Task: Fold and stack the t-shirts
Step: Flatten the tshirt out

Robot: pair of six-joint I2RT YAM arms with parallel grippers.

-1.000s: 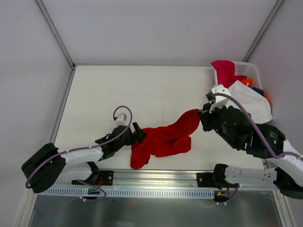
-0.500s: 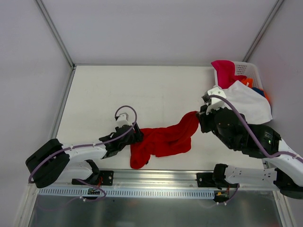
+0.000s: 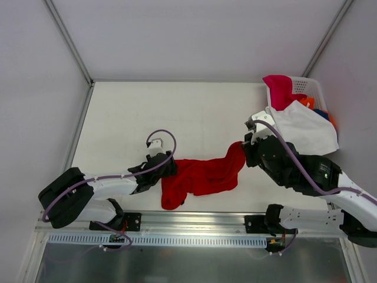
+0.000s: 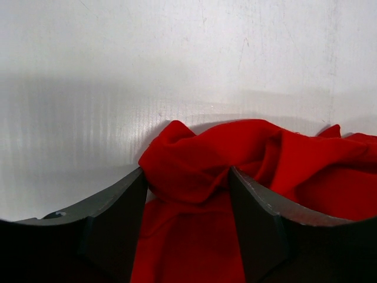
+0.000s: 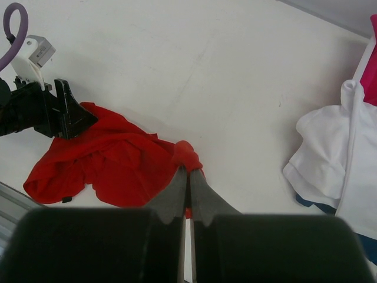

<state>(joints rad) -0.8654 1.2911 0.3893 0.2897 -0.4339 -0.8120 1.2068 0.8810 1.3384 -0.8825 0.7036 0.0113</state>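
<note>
The red t-shirt [image 3: 203, 177] lies crumpled on the white bench [image 3: 177, 112], near its front edge and between the two arms. It is stretched into a long, wrinkled band from left to right, and one part hangs down toward the front rail.

The right hand [image 5: 188, 171] is closed on the right end of this shirt. In the right wrist view its two fingers [image 5: 203, 194] are pressed together, and a small bump of red cloth stands out just above the tips.

The left hand [image 4: 185, 177] is low over the left end of the shirt. Its fingers [image 4: 118, 206] stand apart, one on each side of a bunch of red cloth. The cloth fills the gap and touches both inner faces. If they already pinch it, I cannot tell.

At the far right corner of the bench stands a white perforated basket [image 3: 307, 86]. A white t-shirt [image 3: 303, 127] hangs over its near side and down onto the bench. A magenta pink t-shirt [image 3: 280, 88] is draped over its left rim. A little of an orange t-shirt [image 3: 307, 101] and of a blue t-shirt [image 3: 321, 112] shows inside, behind the white one.
</note>
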